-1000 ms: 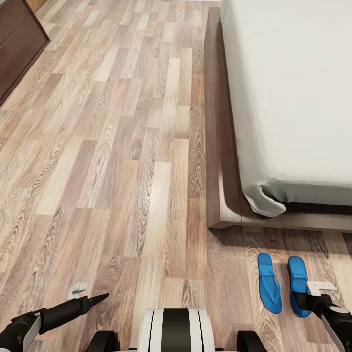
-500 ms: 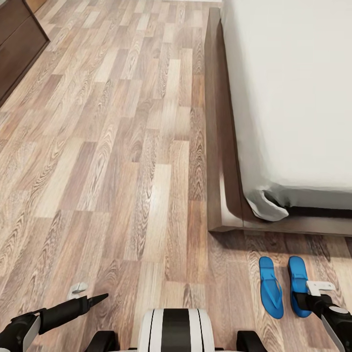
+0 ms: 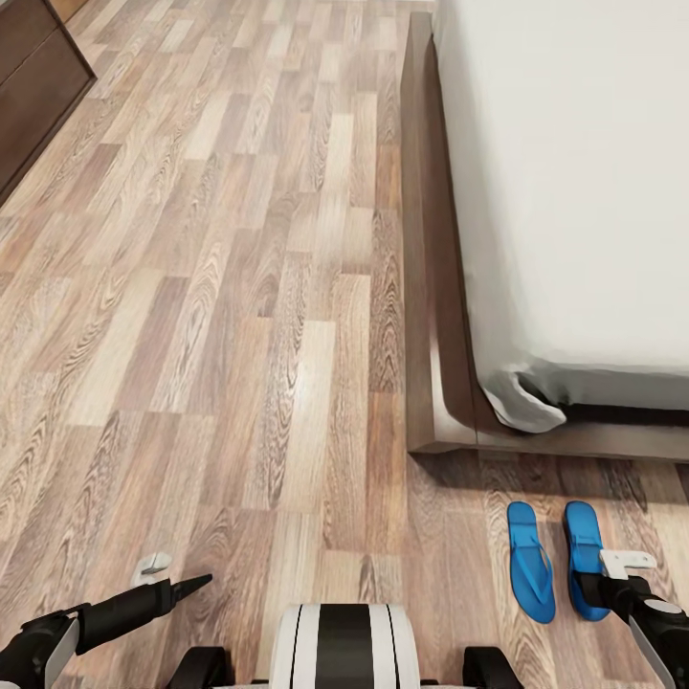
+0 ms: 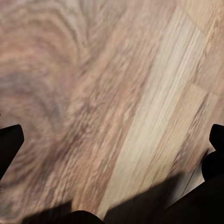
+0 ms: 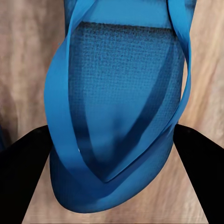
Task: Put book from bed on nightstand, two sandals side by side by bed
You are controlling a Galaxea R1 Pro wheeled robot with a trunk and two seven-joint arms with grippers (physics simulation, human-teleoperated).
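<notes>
Wood-plank floor [image 3: 239,335] w/ bed [image 3: 574,191]; two sandals [image 3: 529,563] side by side.

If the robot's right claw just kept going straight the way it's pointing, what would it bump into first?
Most likely the wood floor: the blue sandal is already held between the right gripper's fingers. How far off is unclear.

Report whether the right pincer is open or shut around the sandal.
Shut. In the right wrist view the right pincer has its dark fingers closed on either side of the blue sandal, gripped between them.
</notes>
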